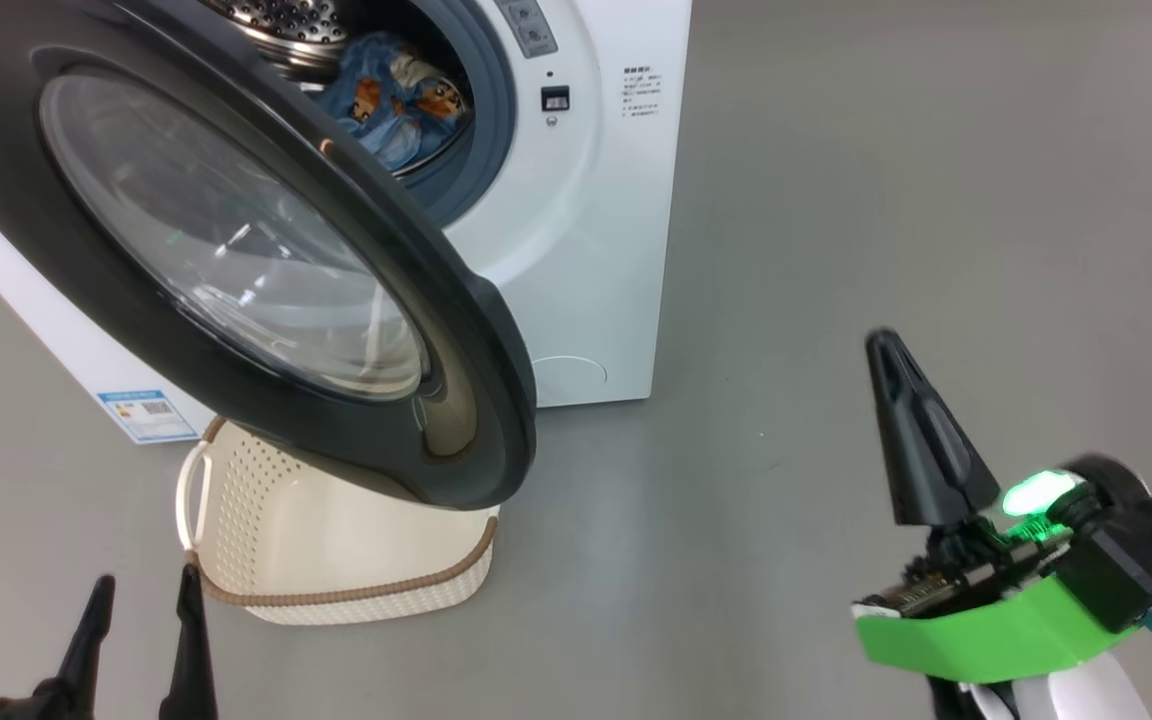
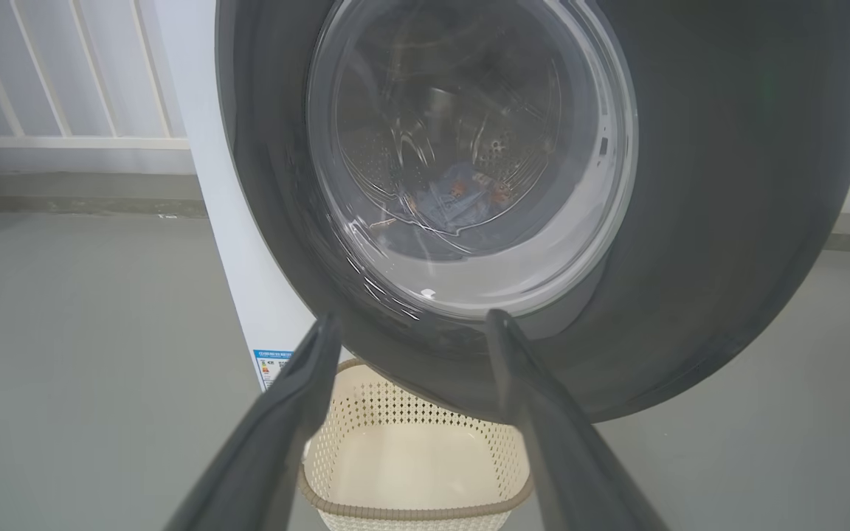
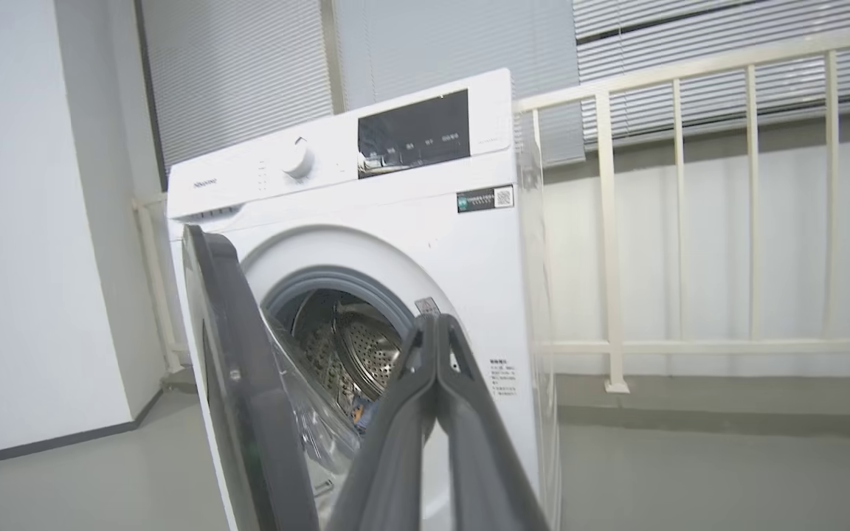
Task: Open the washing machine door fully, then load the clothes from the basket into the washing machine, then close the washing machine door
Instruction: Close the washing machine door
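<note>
- Washing machine door [image 1: 236, 250] stands partly open, hinged on the left of the washing machine [image 1: 576, 250]. Its free edge hangs out over the basket [image 1: 266, 500] on the floor [image 1: 836, 200].
- The door's glossy outer face, with the bulging glass window, is turned toward the left tool [image 1: 148, 578]. In the left wrist view that tool's fingers point at the lower rim of the window.
- The left tool is spread wide and empty. It sits low, just beside the basket's near corner and apart from both the basket and the door.
- The right tool [image 1: 884, 345] has its fingers pressed together with nothing between them. It is off to the right over bare floor, well apart from the machine, and its wrist view shows the door edge-on, left of the drum mouth.
- The drum [image 1: 276, 25] holds the clothes [image 1: 396, 95], blue printed fabric lying low near the front. I cannot tell whether any of it lies over the gasket.
- The basket's bottom shows bare in the left wrist view, so the loading looks finished.
- Shutting the door seems to be what is left. The left arm is nearer and faces the outer side, so a push there, out toward the free edge, should swing the door home.
</note>
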Robot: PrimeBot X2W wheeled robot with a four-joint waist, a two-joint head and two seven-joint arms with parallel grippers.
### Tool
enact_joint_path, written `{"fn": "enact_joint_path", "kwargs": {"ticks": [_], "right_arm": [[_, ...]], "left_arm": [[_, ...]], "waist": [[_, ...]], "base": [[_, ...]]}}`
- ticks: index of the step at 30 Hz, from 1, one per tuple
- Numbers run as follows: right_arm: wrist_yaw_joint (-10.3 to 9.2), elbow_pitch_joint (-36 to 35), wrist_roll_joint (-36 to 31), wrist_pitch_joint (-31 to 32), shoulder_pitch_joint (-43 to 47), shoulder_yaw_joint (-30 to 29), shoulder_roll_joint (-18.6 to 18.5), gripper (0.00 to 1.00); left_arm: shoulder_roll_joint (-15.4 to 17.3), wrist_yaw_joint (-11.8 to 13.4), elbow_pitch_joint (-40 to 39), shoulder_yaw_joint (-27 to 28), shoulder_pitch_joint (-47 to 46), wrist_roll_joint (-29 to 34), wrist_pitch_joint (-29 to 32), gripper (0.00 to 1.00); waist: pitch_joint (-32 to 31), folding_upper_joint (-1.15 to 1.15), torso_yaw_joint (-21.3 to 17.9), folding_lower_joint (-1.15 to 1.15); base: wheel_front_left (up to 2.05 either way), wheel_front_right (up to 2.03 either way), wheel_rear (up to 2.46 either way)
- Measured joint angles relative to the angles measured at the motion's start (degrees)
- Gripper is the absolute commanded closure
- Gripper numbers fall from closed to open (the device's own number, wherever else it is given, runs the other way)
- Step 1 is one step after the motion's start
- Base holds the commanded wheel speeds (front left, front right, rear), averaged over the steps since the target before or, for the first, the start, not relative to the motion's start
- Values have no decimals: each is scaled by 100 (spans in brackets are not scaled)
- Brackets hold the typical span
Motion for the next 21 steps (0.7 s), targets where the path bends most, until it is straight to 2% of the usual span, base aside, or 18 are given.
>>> {"fn": "enact_joint_path", "kwargs": {"ticks": [4,9,16,20,21], "right_arm": [[0,-469,-16,0,-259,582,-86,100],[0,-573,11,0,-582,1560,-478,100],[0,-18,282,0,-1118,2913,-816,100],[0,355,359,0,-1280,3340,-864,100],[0,631,403,0,-1362,3527,-898,100]], "left_arm": [[-2,0,-3,-48,-71,-80,-1,0],[-4,0,14,-144,-164,-82,-1,0],[-9,0,71,-271,-294,-112,-1,0],[-13,0,82,-354,-387,-138,-1,0],[-15,0,89,-438,-424,-144,-1,0]], "waist": [[42,0,48,0],[86,0,178,0],[161,0,430,0],[210,0,557,0],[250,0,645,0]], "base": [[0,0,0],[0,0,0],[0,0,0],[0,0,0],[0,0,0]]}}
